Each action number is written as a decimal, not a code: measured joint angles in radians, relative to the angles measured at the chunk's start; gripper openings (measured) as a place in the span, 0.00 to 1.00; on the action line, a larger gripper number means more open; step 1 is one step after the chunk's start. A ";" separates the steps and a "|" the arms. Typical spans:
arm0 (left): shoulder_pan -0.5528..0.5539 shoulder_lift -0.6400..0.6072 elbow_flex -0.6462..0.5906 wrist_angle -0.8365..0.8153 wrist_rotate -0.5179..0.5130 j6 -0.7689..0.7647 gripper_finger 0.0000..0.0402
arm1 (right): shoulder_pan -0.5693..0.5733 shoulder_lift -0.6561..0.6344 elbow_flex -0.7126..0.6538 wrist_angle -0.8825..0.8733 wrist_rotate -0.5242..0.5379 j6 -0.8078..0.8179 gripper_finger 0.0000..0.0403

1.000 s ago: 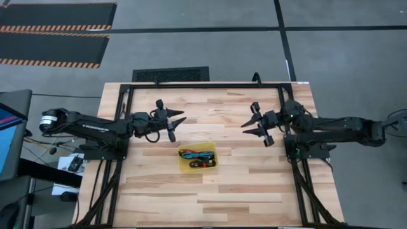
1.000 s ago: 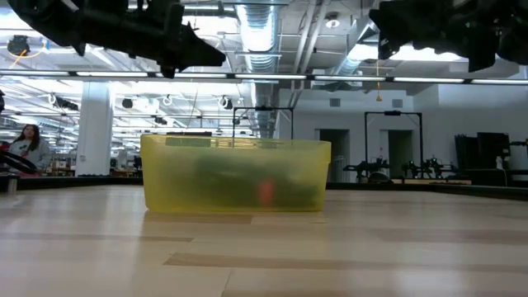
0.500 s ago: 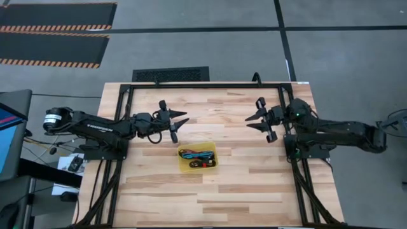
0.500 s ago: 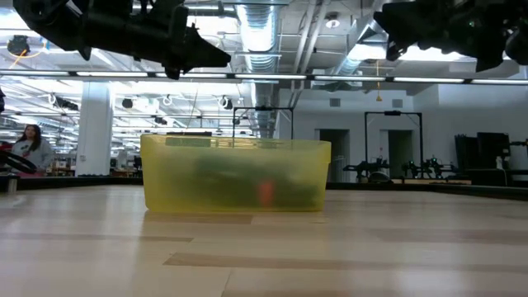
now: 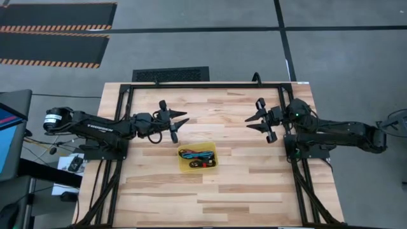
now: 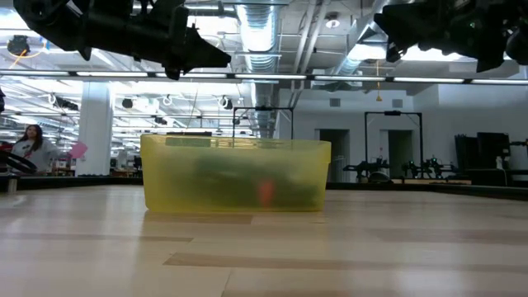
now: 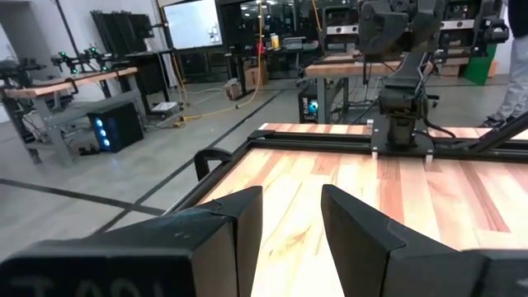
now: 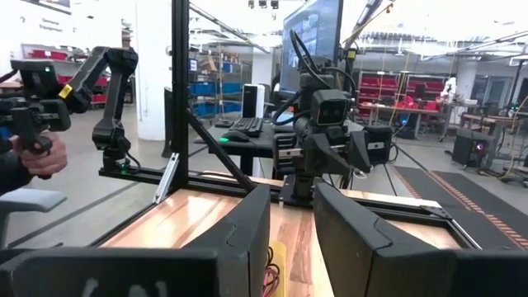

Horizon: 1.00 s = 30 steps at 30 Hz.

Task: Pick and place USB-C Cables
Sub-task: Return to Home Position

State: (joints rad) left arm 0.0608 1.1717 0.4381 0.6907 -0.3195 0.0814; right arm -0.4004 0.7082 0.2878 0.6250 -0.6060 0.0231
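Note:
The yellow tray (image 5: 212, 150) stands on the wooden table, between the arms and nearer the near edge. Several USB-C cable bundles (image 5: 196, 158) lie inside it; teal, red and black show. In the low view they are dark shapes and a red spot behind the tray's wall (image 6: 235, 175). My left gripper (image 5: 184, 117) hovers open above the table, left of the tray and farther back, and holds nothing (image 7: 292, 206). My right gripper (image 5: 248, 123) hovers open, right of the tray and farther back, also holding nothing (image 8: 290, 216). The tray's edge (image 8: 277, 257) shows between its fingers.
A black frame (image 5: 210, 84) runs along the table's far edge and down both sides. Bare wood lies all around the tray. Beyond the table, a person's hand (image 8: 37, 153) holds a controller, and another person (image 6: 29, 144) sits far off.
My right gripper has moved a little toward the far edge and the right, then kept still. My left gripper has shifted slightly toward the right. Both have stayed open. The tray and cables have not moved.

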 joint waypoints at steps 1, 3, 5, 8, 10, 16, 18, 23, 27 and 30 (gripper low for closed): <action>0.000 0.000 0.000 0.000 0.000 0.000 0.29 | 0.000 0.000 0.000 0.000 0.000 0.000 0.30; 0.000 0.000 0.000 0.000 0.000 0.000 0.29 | 0.000 0.000 0.000 0.000 0.000 0.000 0.30; 0.000 0.000 0.000 0.000 0.000 0.000 0.29 | 0.000 0.000 0.000 0.000 0.000 0.000 0.30; 0.000 0.000 0.000 0.000 0.000 0.000 0.29 | 0.000 0.000 0.000 -0.001 0.000 0.000 0.30; 0.000 0.000 0.000 0.000 0.000 -0.001 0.29 | 0.000 0.000 0.000 -0.004 0.000 -0.001 0.30; 0.000 0.000 0.000 0.000 0.000 -0.002 0.29 | 0.000 0.000 0.000 -0.009 0.000 -0.005 0.30; 0.000 0.000 0.000 0.000 -0.001 -0.005 0.29 | 0.000 0.000 0.000 -0.010 0.000 -0.005 0.30; 0.000 0.000 0.000 0.002 -0.001 -0.003 0.29 | 0.000 0.000 0.000 -0.011 0.000 -0.006 0.30; 0.000 0.000 0.000 0.007 -0.002 0.008 0.29 | -0.002 -0.004 0.000 -0.010 0.000 -0.006 0.30; 0.000 -0.002 0.000 0.013 -0.002 0.013 0.29 | -0.002 -0.012 0.000 -0.016 0.000 -0.006 0.30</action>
State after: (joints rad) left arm 0.0608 1.1702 0.4381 0.7040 -0.3218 0.0940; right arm -0.4021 0.6961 0.2878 0.6095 -0.6060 0.0170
